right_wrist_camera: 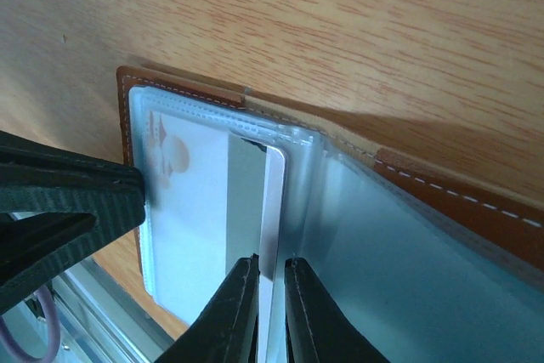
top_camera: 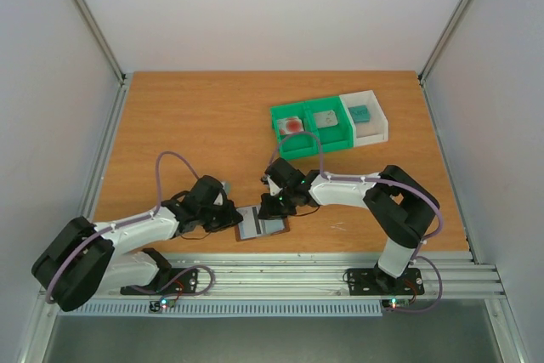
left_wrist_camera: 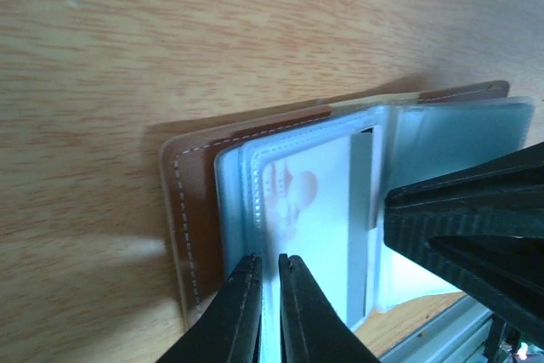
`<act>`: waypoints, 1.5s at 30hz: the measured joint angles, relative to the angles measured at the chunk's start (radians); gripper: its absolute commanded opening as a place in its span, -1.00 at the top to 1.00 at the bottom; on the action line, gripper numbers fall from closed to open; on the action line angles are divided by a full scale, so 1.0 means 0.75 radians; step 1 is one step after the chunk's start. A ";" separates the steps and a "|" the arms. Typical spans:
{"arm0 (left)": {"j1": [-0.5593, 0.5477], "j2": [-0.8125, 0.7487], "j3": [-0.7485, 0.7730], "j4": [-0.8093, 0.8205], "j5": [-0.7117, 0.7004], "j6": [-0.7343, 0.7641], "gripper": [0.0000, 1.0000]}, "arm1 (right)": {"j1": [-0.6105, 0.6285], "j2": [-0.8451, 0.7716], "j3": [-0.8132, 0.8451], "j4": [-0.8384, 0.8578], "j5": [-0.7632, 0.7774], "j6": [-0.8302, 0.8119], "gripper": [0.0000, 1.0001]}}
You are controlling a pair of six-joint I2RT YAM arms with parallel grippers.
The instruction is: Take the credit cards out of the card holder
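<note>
step: pulling a card out of the card holder (top_camera: 261,224), which lies open on the surface (top_camera: 187,125) betw. the two pincers, by the near edge.
left pincer (left_wrist_camera: 269,261): nearly shut, its tips nipping the outer edge of the clear sleeve (left_wrist_camera: 246,184); looks to be the anchor.
right pincer (right_wrist_camera: 270,263): nearly shut too, closed on the edge of the card (right_wrist_camera: 251,201) w/ the grey stripe, which pokes out of the pocket mouth straight ahead of its tips.
clearance: each wrist view shows the other pincer as a black bulk close at the side, so not much room.
already out: three credit cards (top_camera: 325,119) in the green tray (top_camera: 310,149) & white tray (top_camera: 380,129), well beyond the right pincer on the far side.
how to do it well: i'd draw the card along the pocket's line, flat & slow, no lifting; left pinch firm so the holder doesn't drag along.
watch: the grip is on a thin edge only and could slip. if the sleeve bulges or the holder slides, stop & re-grip deeper.
after: prob. lift clear and carry to a tray. can't tell if more cards sit in other pockets.
</note>
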 measured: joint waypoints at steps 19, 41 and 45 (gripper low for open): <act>0.000 0.029 -0.047 0.099 0.020 -0.012 0.83 | -0.003 0.011 -0.022 0.071 -0.070 0.043 0.72; 0.001 0.029 -0.079 0.160 0.023 -0.038 0.88 | -0.007 0.007 -0.030 0.053 -0.035 0.061 0.82; 0.001 0.029 -0.084 0.170 0.025 -0.052 0.88 | -0.013 0.011 -0.040 0.069 -0.043 0.072 0.97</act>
